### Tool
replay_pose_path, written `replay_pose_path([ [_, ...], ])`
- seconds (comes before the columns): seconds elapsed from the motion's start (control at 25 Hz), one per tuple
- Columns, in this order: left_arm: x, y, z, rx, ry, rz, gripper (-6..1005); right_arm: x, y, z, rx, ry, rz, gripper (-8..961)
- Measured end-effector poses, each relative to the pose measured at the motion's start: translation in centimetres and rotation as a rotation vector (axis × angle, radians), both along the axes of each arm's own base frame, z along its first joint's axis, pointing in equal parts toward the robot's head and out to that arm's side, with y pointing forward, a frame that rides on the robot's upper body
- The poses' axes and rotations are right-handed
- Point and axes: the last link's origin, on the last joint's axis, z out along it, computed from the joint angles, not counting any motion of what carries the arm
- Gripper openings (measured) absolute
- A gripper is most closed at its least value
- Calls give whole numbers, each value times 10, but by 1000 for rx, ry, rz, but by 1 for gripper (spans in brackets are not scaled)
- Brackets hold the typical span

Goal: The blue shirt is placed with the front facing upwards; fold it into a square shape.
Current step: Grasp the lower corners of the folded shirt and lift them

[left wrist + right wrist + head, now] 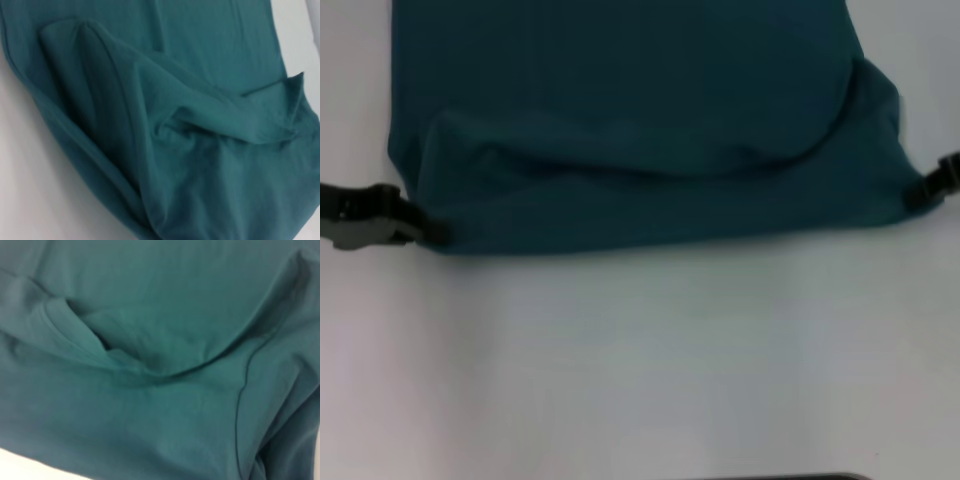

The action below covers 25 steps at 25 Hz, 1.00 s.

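The blue shirt (620,90) lies across the far half of the white table, plain teal with no lettering showing. Its near part forms a raised, sagging band (660,205) between my two grippers. The left gripper (432,232) is pinched on the shirt's near left corner, and the right gripper (912,196) is pinched on the near right corner. The left wrist view is filled with creased teal cloth (200,125) folded over itself. Only rumpled cloth with a seam (150,415) appears in the right wrist view. Neither wrist view shows fingers.
Bare white tabletop (640,360) stretches from the shirt's near edge toward me. A thin dark strip (780,477) shows at the very bottom edge of the head view.
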Motion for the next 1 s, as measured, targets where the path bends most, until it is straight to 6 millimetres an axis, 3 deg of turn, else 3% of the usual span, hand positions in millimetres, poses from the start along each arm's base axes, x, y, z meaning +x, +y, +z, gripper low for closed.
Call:
replay_pose_path([
  [0.64, -15, -48, -3, -173, 44, 43, 12, -6, -43, -11, -229, 4, -63, 52],
  [1.0, -23, -63, -5, -236, 70, 78, 12, -2, -72, -13, -322, -6, -126, 52],
])
